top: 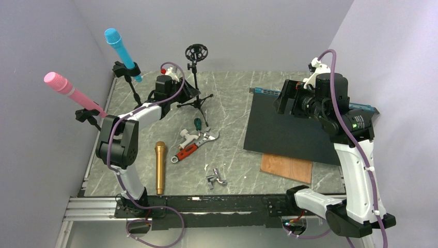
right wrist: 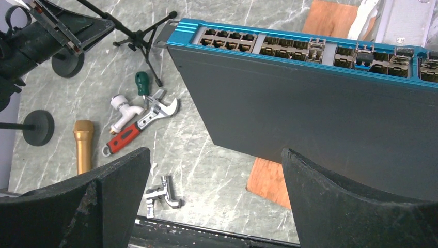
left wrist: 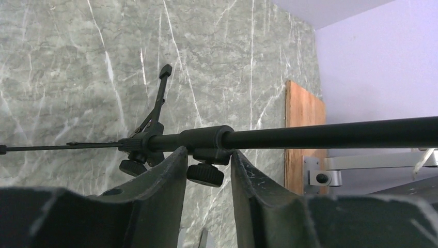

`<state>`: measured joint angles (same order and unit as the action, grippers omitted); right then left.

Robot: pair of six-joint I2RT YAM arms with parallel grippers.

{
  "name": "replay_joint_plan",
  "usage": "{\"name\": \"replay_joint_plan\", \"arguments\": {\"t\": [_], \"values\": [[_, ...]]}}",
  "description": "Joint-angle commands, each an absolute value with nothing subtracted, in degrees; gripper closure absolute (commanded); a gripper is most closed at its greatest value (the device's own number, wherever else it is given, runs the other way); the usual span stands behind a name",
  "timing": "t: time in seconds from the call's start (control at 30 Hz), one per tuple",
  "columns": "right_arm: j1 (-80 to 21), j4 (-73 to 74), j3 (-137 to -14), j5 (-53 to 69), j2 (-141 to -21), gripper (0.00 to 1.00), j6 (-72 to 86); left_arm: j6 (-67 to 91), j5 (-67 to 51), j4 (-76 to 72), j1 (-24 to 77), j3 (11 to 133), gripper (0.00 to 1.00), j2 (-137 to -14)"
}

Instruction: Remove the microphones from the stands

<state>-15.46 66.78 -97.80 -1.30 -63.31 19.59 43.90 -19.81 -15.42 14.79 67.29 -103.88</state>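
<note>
Top external view has a blue microphone (top: 121, 50), bright blue from head to handle, slanting up out of a black clip (top: 126, 68) at the far left corner of the bench (top: 232, 93). A pink microphone (top: 69, 89) is clipped the same way nearer the left wall, and a gold microphone (top: 160, 168) lies flat on the bench near a red-handled wrench (top: 192, 149). Left wrist view shows the left pincer (left wrist: 209, 155) with its fingers a little apart on either side of the collar (left wrist: 206, 138) of a black stand pole (left wrist: 330, 132); whether they squeeze it I cannot tell. Right pincer (right wrist: 216, 151) is spread wide above a blue-edged switch box (right wrist: 320, 113)
</note>
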Motion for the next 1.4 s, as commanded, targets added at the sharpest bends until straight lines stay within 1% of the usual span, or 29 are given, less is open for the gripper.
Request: {"name": "replay_joint_plan", "arguments": {"t": [0.0,0.03,0.17,0.2,0.33,0.53,0.6,0.73,0.8,0.97,1.17,1.37], "values": [[-15.49,66.79,-99.86,-2.44,-63.04,0.0,18.63,45.12,-22.23,-18.35,14.41,69.9,0.65,-104.33],[-15.55,66.72,-99.77,-2.54,-63.02,0.0,18.71,45.4,-22.59,-18.1,14.29,69.98,0.69,-104.39],[-15.54,66.49,-99.22,-2.62,-62.77,0.0,18.72,48.56,-24.2,-16.66,13.65,69.59,0.96,-104.57],[-15.55,66.45,-99.12,-2.63,-62.74,0.0,18.72,49.92,-24.5,-16.62,13.51,69.26,1.0,-104.63],[-15.56,66.27,-98.62,-2.64,-62.44,0.0,18.82,57.55,-27.37,-19.11,12.95,67.42,1.0,-105.47],[-15.49,65.94,-97.93,-2.47,-61.94,0.0,19.06,71.19,-30.08,-29.26,12.57,64.64,1.0,-107.31],[-15.49,65.92,-97.79,-2.53,-61.67,0.0,19.07,71.24,-30.06,-28.66,12.59,65.18,1.0,-107.48],[-15.53,65.78,-97.29,-2.72,-61.19,0.0,19.31,62.65,-28.11,-17.52,13.08,68.44,1.0,-106.55],[-15.55,65.83,-97.22,-2.68,-61.02,0.0,19.38,62.82,-27.7,-16.25,13.1,67.22,1.0,-105.97],[-15.54,65.9,-97.26,-2.66,-60.8,0.0,19.58,75.69,-28.81,-29.37,12.97,58.32,1.0,-106.42],[-15.47,65.83,-97.29,-1.94,-60.81,0.0,19.81,92.07,-27.0,-45.04,13.18,52.34,1.0,-108.69],[-15.55,65.78,-97.32,-1.67,-60.53,0.0,20.34,101.19,-23.82,-53.3,13.48,48.53,1.0,-109.76]]}}
